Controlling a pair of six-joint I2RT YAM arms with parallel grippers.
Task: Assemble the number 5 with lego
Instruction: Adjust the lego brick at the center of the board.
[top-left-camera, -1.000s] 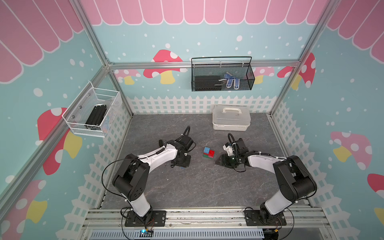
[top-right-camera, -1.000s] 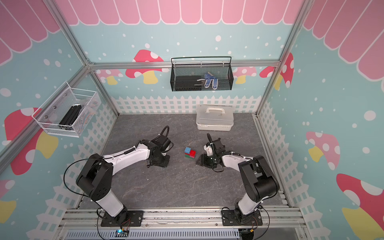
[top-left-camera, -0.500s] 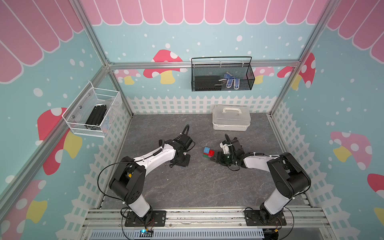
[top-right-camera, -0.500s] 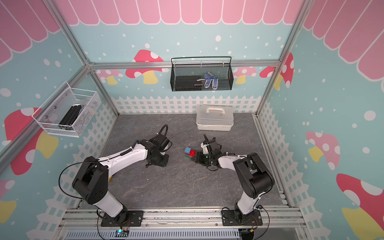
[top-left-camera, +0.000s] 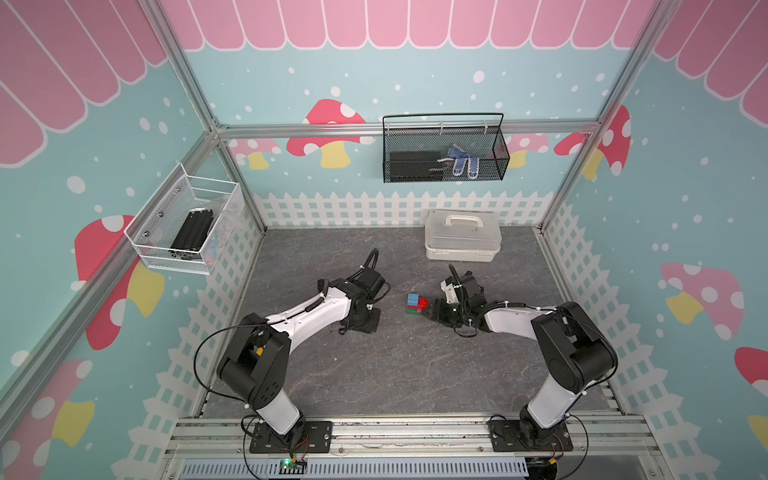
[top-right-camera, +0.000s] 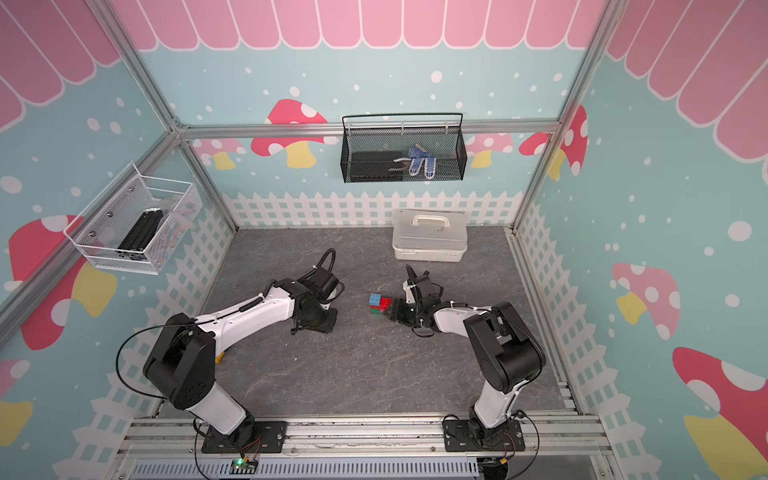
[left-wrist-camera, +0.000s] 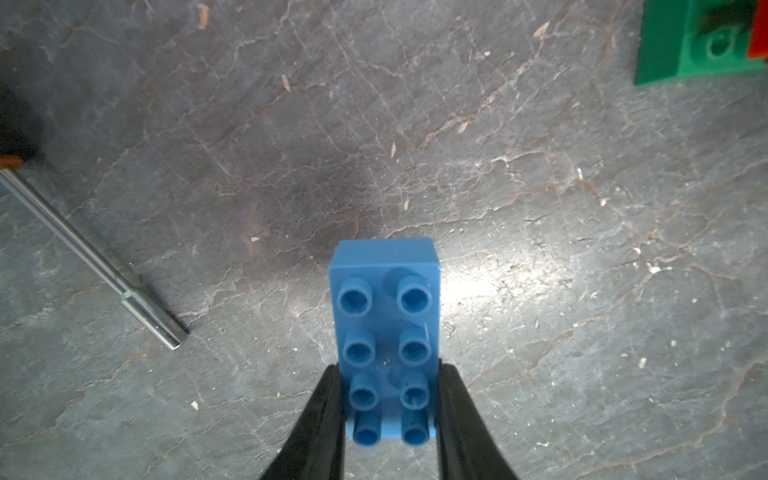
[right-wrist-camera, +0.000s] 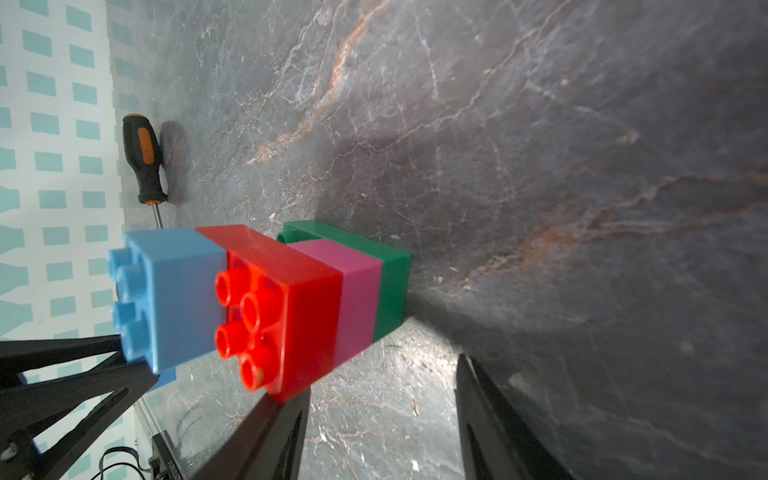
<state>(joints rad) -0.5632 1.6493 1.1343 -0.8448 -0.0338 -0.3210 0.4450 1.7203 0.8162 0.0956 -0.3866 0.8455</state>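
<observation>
Lego stack (top-left-camera: 417, 304): standing mid-desk (top-left-camera: 395, 374) between the two arms, clear in both top views, right at the right arm's tip.
Layers: green brick (right-wrist-camera: 390, 282) flat on the desk, pink brick (right-wrist-camera: 359, 299) on one half of it, red brick (right-wrist-camera: 291, 299) over that, and short blue brick (right-wrist-camera: 178, 291) capping half the red. Four red studs sit bare beside the blue.
Right end effector (right-wrist-camera: 382, 374): spread wide and low by the stack. One finger meets the red brick's near corner, the other stands clear, nothing pinched.
Left end effector (left-wrist-camera: 388, 374): pinching the long blue brick (left-wrist-camera: 386, 332) by its long sides at one end. Studs face the wrist camera, and the free end juts past the fingertips.
Gap: held brick and stack are apart; just a green corner shows at the edge of the left wrist view.
Held brick against desk: touching or hovering, cannot tell.
Screwdriver (right-wrist-camera: 143, 158): lying on the desk beyond the stack, by the fence-printed wall, steel shaft near the left end effector.
</observation>
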